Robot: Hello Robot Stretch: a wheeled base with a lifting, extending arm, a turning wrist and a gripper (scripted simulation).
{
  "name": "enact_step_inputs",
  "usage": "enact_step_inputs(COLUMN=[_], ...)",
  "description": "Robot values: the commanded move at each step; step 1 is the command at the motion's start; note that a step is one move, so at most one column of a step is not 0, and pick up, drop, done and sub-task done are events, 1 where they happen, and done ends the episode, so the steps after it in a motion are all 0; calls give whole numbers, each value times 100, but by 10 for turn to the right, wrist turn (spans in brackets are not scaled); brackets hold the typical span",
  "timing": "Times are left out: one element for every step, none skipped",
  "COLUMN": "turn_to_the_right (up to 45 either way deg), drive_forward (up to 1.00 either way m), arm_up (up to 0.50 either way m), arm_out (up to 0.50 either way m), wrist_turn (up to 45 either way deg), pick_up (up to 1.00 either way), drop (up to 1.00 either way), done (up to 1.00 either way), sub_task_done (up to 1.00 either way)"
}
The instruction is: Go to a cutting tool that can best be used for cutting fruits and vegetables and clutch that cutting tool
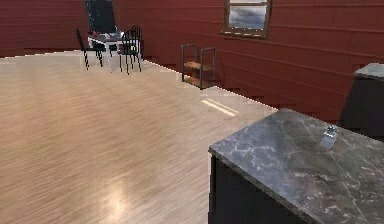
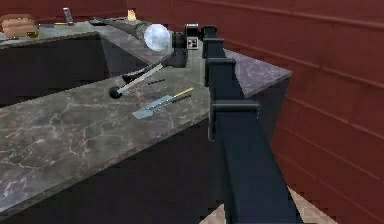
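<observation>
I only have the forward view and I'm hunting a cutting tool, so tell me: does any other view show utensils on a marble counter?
Observer: Yes, the arm side view shows a slim utensil with a yellowish handle and flat grey end lying on a marble counter.
Operator: Where is the arm?
Observer: The arm reaches out over that counter. Its jaws appear near the utensil, and I cannot tell whether they hold anything.
Operator: Anything else there?
Observer: A brown loaf-like item sits on the countertop at the picture's upper left.
</observation>
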Motion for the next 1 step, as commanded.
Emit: enact_step_inputs(turn_to_the_right=[0], drive_forward=[0], arm_up=[-16], arm_out=[0], wrist_turn=[0], pick_up=[0], drop=[0], done=[0], sub_task_done=[0])
